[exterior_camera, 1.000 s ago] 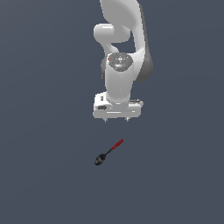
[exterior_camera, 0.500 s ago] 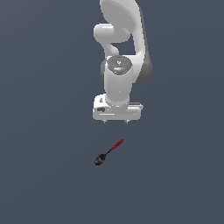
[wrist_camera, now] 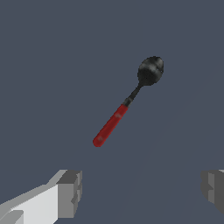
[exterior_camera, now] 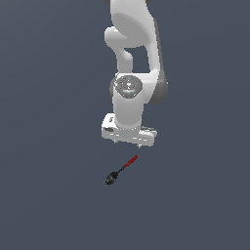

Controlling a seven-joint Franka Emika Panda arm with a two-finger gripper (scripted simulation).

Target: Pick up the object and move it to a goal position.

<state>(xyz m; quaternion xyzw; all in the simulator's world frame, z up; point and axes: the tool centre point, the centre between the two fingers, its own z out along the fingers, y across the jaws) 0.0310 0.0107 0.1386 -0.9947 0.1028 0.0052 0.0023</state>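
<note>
Hovering hand [exterior_camera: 128, 142] spread wide, unmarked spoon [wrist_camera: 127, 102] lying apart

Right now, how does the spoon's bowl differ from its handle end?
The bowl is glossy black and rounded; the handle end is red, straight and longer. In the wrist view the handle end lies nearer the gripper and the bowl farther. In the exterior view the bowl points to the exterior view's left, the handle to its right. Both lie flat on the grey surface, untouched.

Spoon [wrist_camera: 127, 102]: glossy black bowl, smooth red handle (plastic-looking). Arm [exterior_camera: 133, 73]: smooth white shell with a soft sheen. Gripper [wrist_camera: 140, 192] fingers [wrist_camera: 70, 193]: matt grey.
</note>
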